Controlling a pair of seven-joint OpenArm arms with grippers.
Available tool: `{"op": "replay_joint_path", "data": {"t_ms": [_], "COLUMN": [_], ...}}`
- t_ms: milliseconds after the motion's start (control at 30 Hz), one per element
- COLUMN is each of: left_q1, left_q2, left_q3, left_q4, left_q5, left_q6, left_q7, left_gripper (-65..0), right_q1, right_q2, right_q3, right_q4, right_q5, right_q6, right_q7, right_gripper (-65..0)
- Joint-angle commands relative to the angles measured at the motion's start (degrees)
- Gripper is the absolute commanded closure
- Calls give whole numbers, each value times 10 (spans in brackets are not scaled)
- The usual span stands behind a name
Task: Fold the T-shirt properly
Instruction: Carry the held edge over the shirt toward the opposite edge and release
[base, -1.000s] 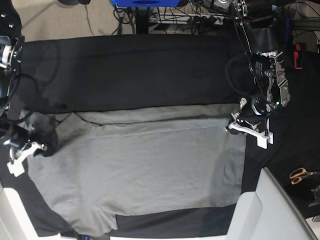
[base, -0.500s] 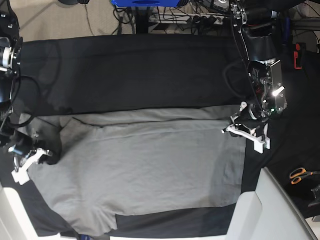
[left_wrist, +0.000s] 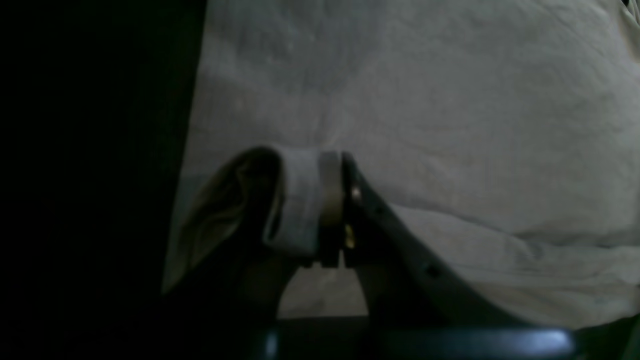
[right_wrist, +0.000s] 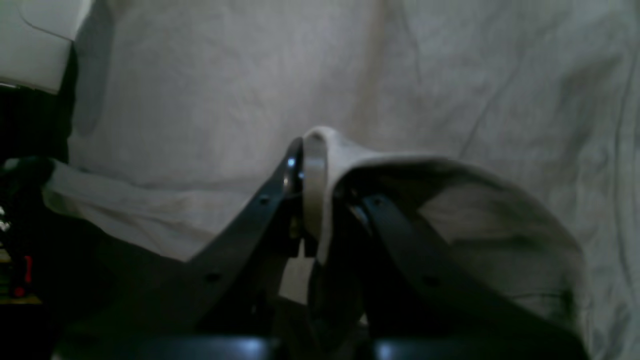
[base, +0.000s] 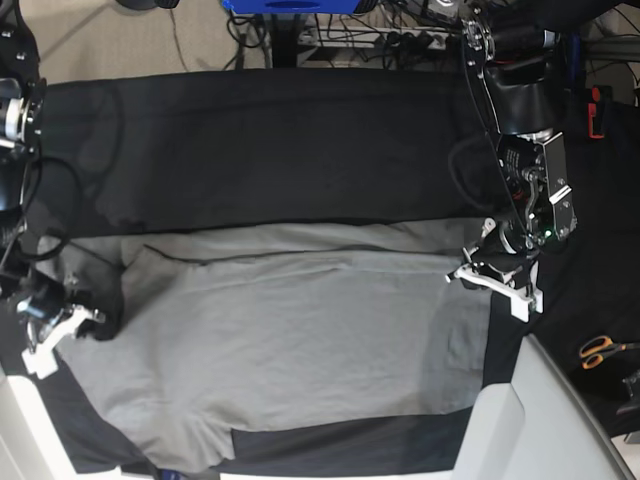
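The grey T-shirt (base: 290, 330) lies spread flat on the black table cloth (base: 270, 140), its far edge doubled over in a narrow fold. At the shirt's right edge in the base view, my left gripper (base: 482, 274) is shut on a pinched fold of the cloth. The left wrist view shows that gripper (left_wrist: 332, 200) with a roll of T-shirt (left_wrist: 450, 125) fabric clamped between its jaws. My right gripper (base: 72, 318) is shut on the shirt's left edge. In the right wrist view a raised hump of T-shirt (right_wrist: 225, 90) cloth is draped over this gripper (right_wrist: 314, 185).
Orange-handled scissors (base: 600, 350) lie on the cloth at the right. A white panel (base: 545, 420) rises at the bottom right and another white edge (base: 22, 425) at the bottom left. Cables and a blue object (base: 290, 5) sit beyond the far edge.
Both grippers have moved toward the near edge, still holding the shirt's sides. The folded-over strip along the far edge has widened and come nearer with them.
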Motion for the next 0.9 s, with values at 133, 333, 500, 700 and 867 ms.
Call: {"op": "replay_joint_path", "data": {"t_ms": [133, 333, 500, 700, 867], "left_q1": [-12, -12, -13, -18, -31], "left_q2": [-5, -5, -6, -7, -15], "left_q3": [0, 0, 0, -1, -8], "left_q4": [9, 9, 8, 8, -4], "left_q5": [-3, -3, -3, -3, -5], "left_q6": [-2, -2, -2, 0, 0], "left_q7": [-11, -11, -11, -11, -11], "left_gripper": [0, 0, 0, 0, -454], "right_q1": [27, 36, 36, 44, 20], "right_q2": [8, 7, 1, 0, 3], "right_q3": [-8, -64, -63, -60, 25], "right_q4": [9, 8, -2, -45, -44], "right_q5": [12, 14, 15, 20, 69], "right_q6": [5, 5, 5, 5, 5], "right_q7": [16, 45, 46, 48, 43], "right_gripper": [-2, -2, -2, -74, -404]}}
